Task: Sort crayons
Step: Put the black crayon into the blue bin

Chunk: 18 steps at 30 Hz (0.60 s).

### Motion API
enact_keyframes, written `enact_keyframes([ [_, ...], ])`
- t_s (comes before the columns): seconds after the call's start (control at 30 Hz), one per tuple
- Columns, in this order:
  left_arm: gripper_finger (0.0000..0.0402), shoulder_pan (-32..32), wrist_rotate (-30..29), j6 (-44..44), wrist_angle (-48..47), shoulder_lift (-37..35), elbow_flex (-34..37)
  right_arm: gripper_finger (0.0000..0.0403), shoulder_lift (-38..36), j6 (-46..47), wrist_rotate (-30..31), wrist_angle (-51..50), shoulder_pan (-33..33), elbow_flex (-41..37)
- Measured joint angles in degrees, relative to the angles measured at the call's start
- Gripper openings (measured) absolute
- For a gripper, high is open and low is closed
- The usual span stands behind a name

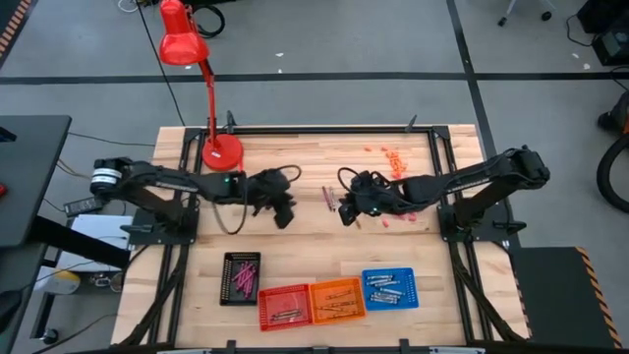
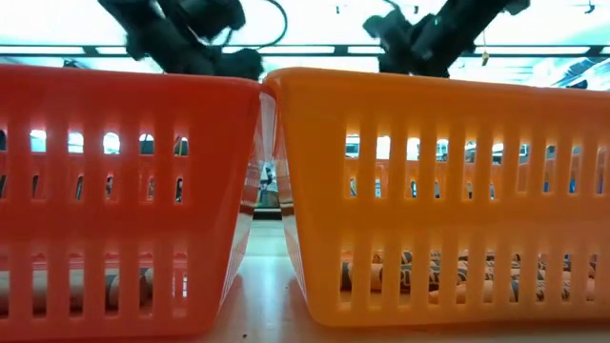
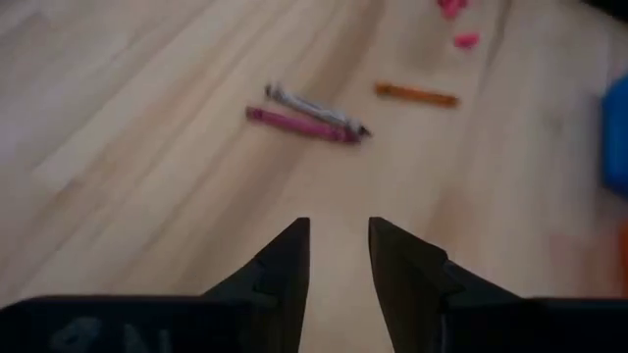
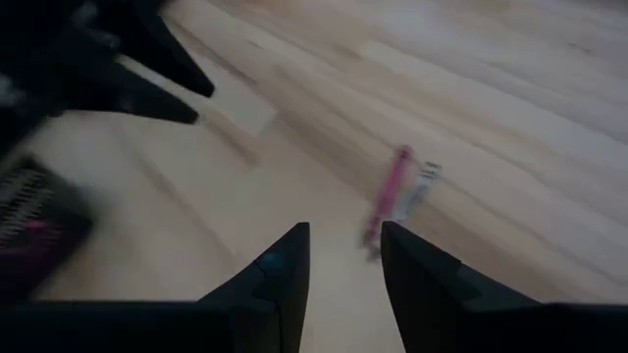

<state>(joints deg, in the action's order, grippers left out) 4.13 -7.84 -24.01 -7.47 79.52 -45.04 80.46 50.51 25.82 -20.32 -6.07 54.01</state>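
Both empty, part-open: left gripper and right gripper are aimed at the magenta crayon between them, probably for pickup.

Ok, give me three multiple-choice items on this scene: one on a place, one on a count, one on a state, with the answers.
1. Where do the pink crayon and grey crayon lie?
A. In the blue basket
B. Side by side on the bare table, between both arms
C. Under the lamp

2. How many baskets stand in the row at the table's near edge?
A. Two
B. Four
C. Six

3. What does the left gripper hold?
A. Nothing; it is open
B. An orange crayon
C. A basket

Answers: 1 B, both wrist views show the pair together on wood. 2 B, the high view shows black, red, orange and blue. 3 A, only bare wood shows between its fingers.
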Motion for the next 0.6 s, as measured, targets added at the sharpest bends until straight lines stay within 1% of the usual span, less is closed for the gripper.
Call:
enact_keyframes([
  [0.13,0.0116,2.42,0.00,0.32,4.76,3.50,-0.06,0.0132,3.26,-3.48,-1.13,1.36,2.65,-0.21],
  [0.2,0.0116,3.25,0.04,-1.46,4.00,4.38,0.01,0.0132,5.87,-5.36,-2.77,4.28,3.97,-0.20],
  [0.3,0.0116,3.66,0.89,-6.41,3.17,4.88,-0.13,0.0132,9.94,-5.92,-4.49,4.67,5.97,0.34],
  [0.5,0.0116,3.30,8.02,-11.69,-0.90,3.20,-0.04,0.0132,16.64,-5.71,-9.18,4.00,10.29,2.88],
  [0.6,0.0116,2.93,10.00,-14.20,-2.22,2.44,-0.07,0.0132,19.08,-5.71,-11.17,3.16,11.91,4.57],
])
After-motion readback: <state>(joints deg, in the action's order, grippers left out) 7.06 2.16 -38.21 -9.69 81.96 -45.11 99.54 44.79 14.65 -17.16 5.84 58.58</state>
